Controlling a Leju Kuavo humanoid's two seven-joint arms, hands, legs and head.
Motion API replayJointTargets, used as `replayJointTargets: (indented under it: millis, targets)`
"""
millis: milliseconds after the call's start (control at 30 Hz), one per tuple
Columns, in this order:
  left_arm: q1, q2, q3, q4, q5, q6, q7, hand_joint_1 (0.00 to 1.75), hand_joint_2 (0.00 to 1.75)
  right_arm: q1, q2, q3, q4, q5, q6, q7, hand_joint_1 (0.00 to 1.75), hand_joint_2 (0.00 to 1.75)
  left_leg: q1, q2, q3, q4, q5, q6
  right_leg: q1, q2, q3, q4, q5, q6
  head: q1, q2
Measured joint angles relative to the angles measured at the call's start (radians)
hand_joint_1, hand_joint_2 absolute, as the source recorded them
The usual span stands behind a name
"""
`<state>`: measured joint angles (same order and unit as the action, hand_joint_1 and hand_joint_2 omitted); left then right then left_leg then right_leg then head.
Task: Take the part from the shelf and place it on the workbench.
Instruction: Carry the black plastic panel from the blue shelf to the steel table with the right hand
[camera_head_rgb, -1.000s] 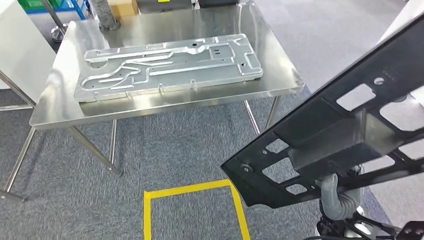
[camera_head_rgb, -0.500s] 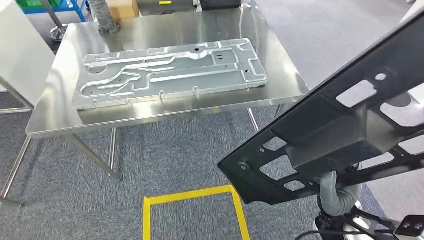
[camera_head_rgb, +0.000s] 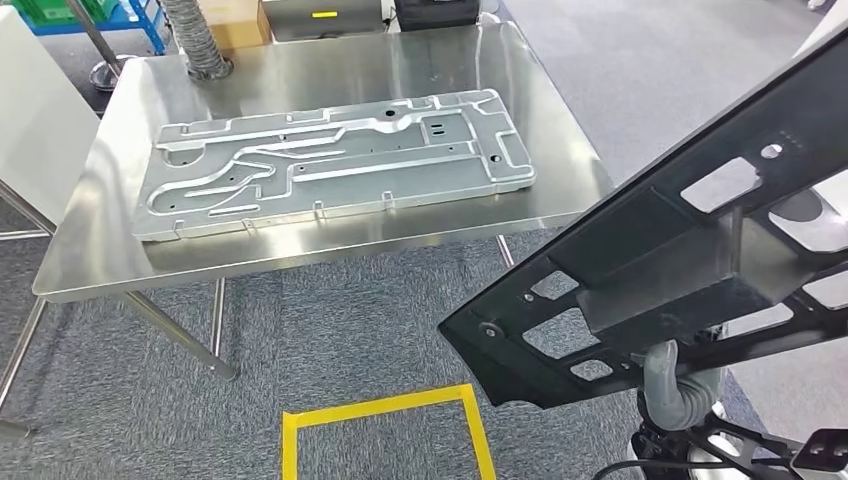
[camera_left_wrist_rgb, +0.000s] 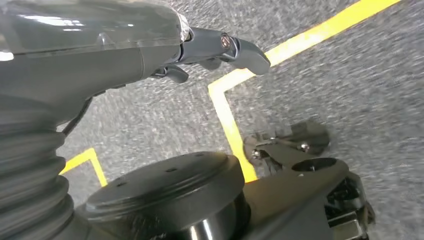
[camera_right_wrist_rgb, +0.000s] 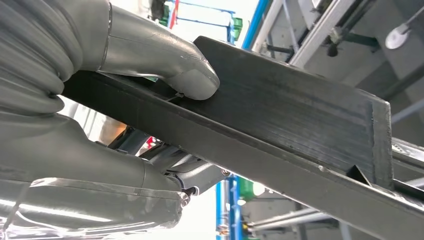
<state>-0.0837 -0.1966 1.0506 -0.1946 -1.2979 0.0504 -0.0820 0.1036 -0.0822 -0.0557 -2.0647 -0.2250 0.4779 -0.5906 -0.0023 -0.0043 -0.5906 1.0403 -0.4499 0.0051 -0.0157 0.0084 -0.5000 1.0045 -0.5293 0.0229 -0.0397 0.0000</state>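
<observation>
Your right hand (camera_right_wrist_rgb: 125, 100) grips the black part (camera_head_rgb: 700, 250) by a rib, thumb over its edge, carrying it tilted above the carpet to the right of the bench (camera_head_rgb: 560, 170); your left hand (camera_left_wrist_rgb: 220, 47) hangs free, holding nothing, fingers loosely apart. The silver plate (camera_head_rgb: 330, 160) already covers part of the bench, so the long part could strike it or overhang the edge and tip off. No readable writing or labels.

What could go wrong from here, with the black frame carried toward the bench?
1. The right hand grips the long black frame alone, at one bar; the left hand hangs free over the floor, so the frame may tip or slip.
2. A silver plate already covers much of the workbench; the frame may land on it or overhang the edge.
</observation>
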Motion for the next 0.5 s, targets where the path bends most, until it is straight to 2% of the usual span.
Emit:
replayJointTargets:
  millis: [67,133,167,233,267,300,333,367,400,433,467,500]
  targets:
    - [0.001,0.0,0.0,0.0,0.0,0.001,0.0,0.0,1.75,0.0,0.0,-0.001,0.0,-0.002,0.003,-0.001,1.75,1.75,0.002,-0.002,0.007,-0.014,-0.005,0.011,-0.001,-0.002,0.002,-0.003,-0.004,0.012,0.0,0.0]
    - [0.001,-0.001,0.0,0.0,0.0,0.003,0.0,0.0,1.75,0.001,0.001,-0.004,0.001,-0.005,0.004,-0.002,1.75,1.75,0.006,-0.002,0.021,-0.028,-0.007,0.024,-0.003,-0.003,-0.022,0.051,-0.03,0.02,0.0,0.0]
    - [0.002,-0.002,0.0,0.0,0.0,0.003,0.0,0.0,1.75,0.003,0.001,-0.006,0.001,-0.005,0.004,-0.002,1.75,1.75,0.006,-0.001,0.028,-0.032,-0.01,0.029,-0.004,-0.004,-0.056,0.111,-0.053,0.023,0.0,0.0]
    - [0.002,-0.002,0.0,0.0,0.0,0.003,0.001,0.0,1.75,0.01,0.001,-0.009,0.001,-0.006,0.003,-0.002,1.75,1.75,0.003,-0.001,0.038,-0.033,-0.019,0.036,-0.004,-0.004,-0.145,0.249,-0.092,0.027,0.0,0.0]
    - [0.002,-0.002,0.0,0.0,0.0,0.003,0.002,0.0,1.75,0.014,0.001,-0.01,0.001,-0.006,0.003,-0.002,1.75,1.75,0.001,-0.002,0.045,-0.033,-0.025,0.038,-0.004,-0.004,-0.178,0.288,-0.089,0.027,0.0,0.0]
    - [0.003,-0.002,0.0,0.0,0.0,0.003,0.002,0.0,1.75,0.018,0.001,-0.01,0.001,-0.006,0.002,-0.002,1.75,1.75,0.0,-0.003,0.053,-0.033,-0.031,0.038,-0.004,-0.004,-0.192,0.287,-0.064,0.026,0.0,0.0]
    - [0.004,-0.002,0.0,0.0,0.0,0.003,0.003,0.0,1.75,0.02,0.001,-0.011,0.001,-0.006,0.002,-0.002,1.75,1.75,-0.002,-0.004,0.065,-0.033,-0.039,0.037,-0.003,-0.004,-0.186,0.247,-0.02,0.022,0.0,0.0]
    - [0.005,-0.003,0.0,0.0,0.0,0.003,0.003,0.0,1.75,0.021,0.001,-0.011,0.001,-0.006,0.002,-0.002,1.75,1.75,-0.003,-0.004,0.077,-0.033,-0.047,0.036,-0.001,-0.004,-0.166,0.178,0.032,0.017,0.0,0.0]
    - [0.005,-0.003,0.0,0.0,0.0,0.003,0.003,0.0,1.75,0.021,0.001,-0.011,0.001,-0.006,0.002,-0.002,1.75,1.75,-0.005,-0.005,0.086,-0.033,-0.056,0.033,0.003,-0.004,-0.142,0.115,0.068,0.009,0.0,0.0]
    - [0.004,-0.004,0.0,0.0,0.0,0.003,0.003,0.0,1.75,0.02,0.001,-0.011,0.001,-0.006,0.002,-0.002,1.75,1.75,-0.006,-0.005,0.092,-0.032,-0.063,0.028,0.007,-0.005,-0.122,0.064,0.089,0.002,0.0,0.0]
    - [0.003,-0.005,0.0,0.0,0.0,0.003,0.003,0.0,1.75,0.02,0.001,-0.011,0.001,-0.005,0.002,-0.002,1.75,1.75,-0.007,-0.005,0.094,-0.032,-0.069,0.024,0.011,-0.005,-0.11,0.035,0.094,-0.003,0.0,0.0]
    - [0.002,-0.005,0.0,0.0,0.0,0.003,0.003,0.0,1.75,0.02,0.001,-0.011,0.001,-0.004,0.002,-0.002,1.75,1.75,-0.007,-0.004,0.094,-0.033,-0.072,0.019,0.014,-0.004,-0.107,0.029,0.087,-0.008,0.0,0.0]
